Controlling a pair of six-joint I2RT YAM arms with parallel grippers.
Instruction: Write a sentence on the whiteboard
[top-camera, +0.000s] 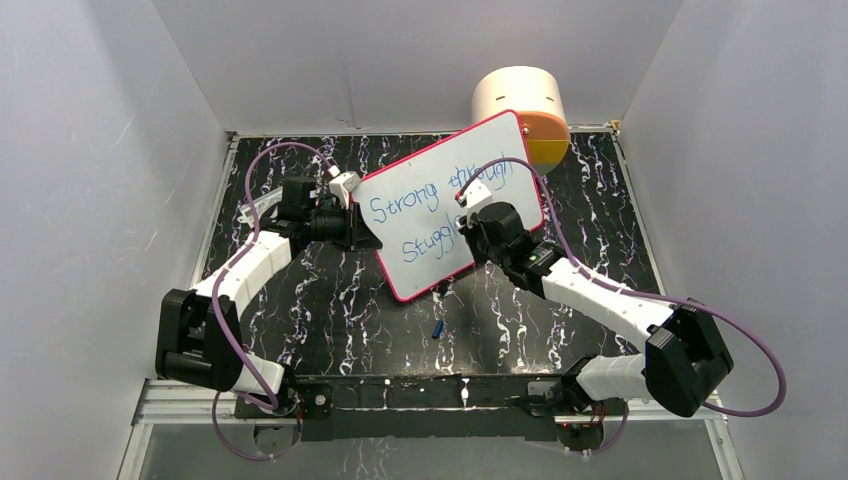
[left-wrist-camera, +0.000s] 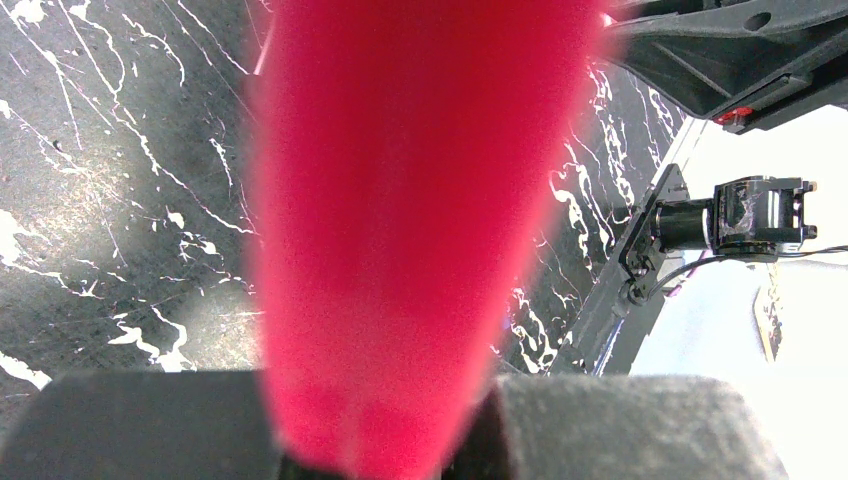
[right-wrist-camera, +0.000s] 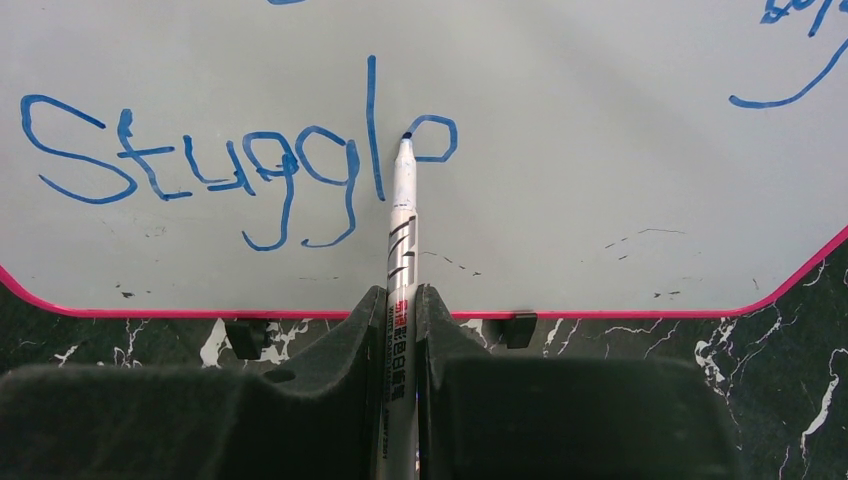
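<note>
The whiteboard (top-camera: 425, 265), white with a pink-red frame, sits tilted on the black marbled table. My left gripper (top-camera: 365, 238) is shut on its left edge. In the left wrist view the frame (left-wrist-camera: 400, 200) is a red blur between the jaws of my left gripper (left-wrist-camera: 385, 440). My right gripper (right-wrist-camera: 402, 310) is shut on a silver marker (right-wrist-camera: 400, 230). The marker's blue tip rests on the board (right-wrist-camera: 600, 120) at a half-drawn letter. The blue sentence (top-camera: 440, 190) reads "Strong through" above "Stuggl" (right-wrist-camera: 200, 165).
A cream cylinder (top-camera: 515, 95) with an orange and yellow part stands behind the board's far corner. A small blue piece (top-camera: 438, 328) lies on the table in front of the board. White walls close in the left, right and back.
</note>
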